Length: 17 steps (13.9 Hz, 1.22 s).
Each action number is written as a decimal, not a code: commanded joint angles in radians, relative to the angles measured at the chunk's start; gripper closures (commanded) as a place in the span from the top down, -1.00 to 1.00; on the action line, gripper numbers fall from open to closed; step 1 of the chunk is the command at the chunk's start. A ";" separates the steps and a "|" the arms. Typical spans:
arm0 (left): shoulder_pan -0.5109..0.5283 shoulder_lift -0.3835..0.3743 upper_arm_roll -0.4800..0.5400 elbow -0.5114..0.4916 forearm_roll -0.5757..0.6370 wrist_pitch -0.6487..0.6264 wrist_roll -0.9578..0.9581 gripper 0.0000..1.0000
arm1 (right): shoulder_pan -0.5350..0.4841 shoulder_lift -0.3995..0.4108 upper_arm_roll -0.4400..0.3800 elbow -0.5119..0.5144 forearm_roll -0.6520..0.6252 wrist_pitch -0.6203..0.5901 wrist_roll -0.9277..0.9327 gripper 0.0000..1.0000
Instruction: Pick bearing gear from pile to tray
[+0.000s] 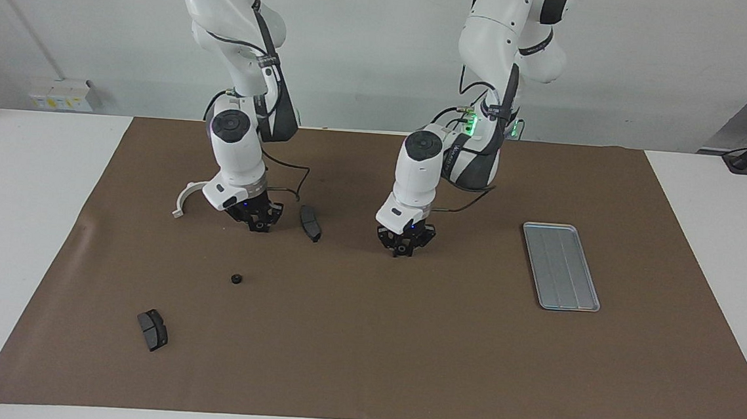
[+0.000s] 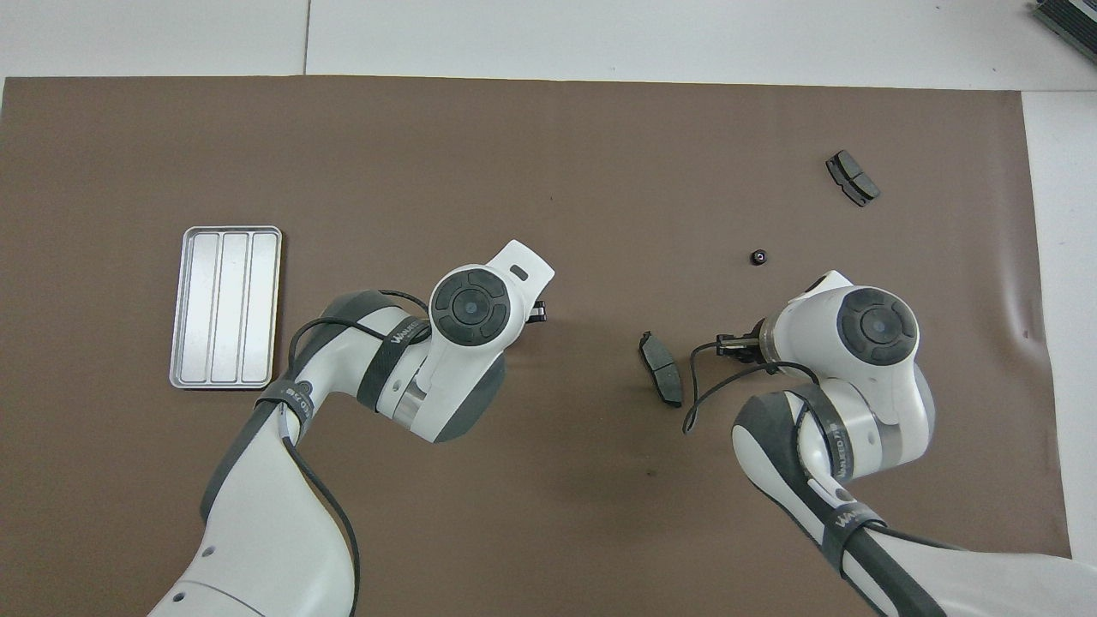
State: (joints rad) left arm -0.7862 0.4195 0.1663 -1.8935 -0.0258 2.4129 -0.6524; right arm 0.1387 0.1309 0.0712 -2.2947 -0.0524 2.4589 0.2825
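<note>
Two grippers are down at the mat (image 1: 363,353), both in the upper half of the facing frame. The left gripper (image 1: 403,250) stands at frame centre, its fingers drawn in on a small black gear, the first gear (image 1: 403,251), which sits at mat level. The right gripper (image 1: 258,224) stands toward the right arm's end, fingers likewise closed on the second gear (image 1: 258,226), also at mat level. In the overhead frame the wrists cover both grips.

A loose gear (image 1: 236,279) lies lower in the facing frame, below the right gripper and apart from it. One pad (image 1: 310,223) lies between the grippers, just beside the right one. A second pad (image 1: 153,329) lies low in the frame, well apart. The bracket (image 1: 185,197) lies beside the right wrist. The tray (image 1: 561,267) lies at mid-height toward the left arm's end, well apart from all three gears.
</note>
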 commanded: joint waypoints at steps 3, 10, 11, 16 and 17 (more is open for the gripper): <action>0.011 -0.004 0.016 0.095 0.003 -0.177 0.008 -1.00 | 0.030 0.012 0.013 0.144 0.035 -0.106 0.007 -1.00; 0.413 -0.146 0.015 0.143 -0.040 -0.377 0.436 -1.00 | 0.183 0.105 0.015 0.322 0.052 -0.127 0.182 -1.00; 0.480 -0.146 0.013 0.136 -0.040 -0.371 0.530 -1.00 | 0.215 0.137 0.013 0.372 0.051 -0.145 0.228 -1.00; 0.646 -0.194 0.015 -0.020 -0.086 -0.231 0.789 -1.00 | 0.376 0.336 0.009 0.625 0.013 -0.204 0.456 -1.00; 0.650 -0.206 0.016 -0.098 -0.086 -0.148 0.798 -1.00 | 0.401 0.386 0.010 0.690 -0.027 -0.228 0.504 -1.00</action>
State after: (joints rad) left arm -0.1355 0.2753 0.1958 -1.8344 -0.1009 2.1347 0.1250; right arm 0.5062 0.3918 0.0839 -1.7709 -0.0336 2.2908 0.7118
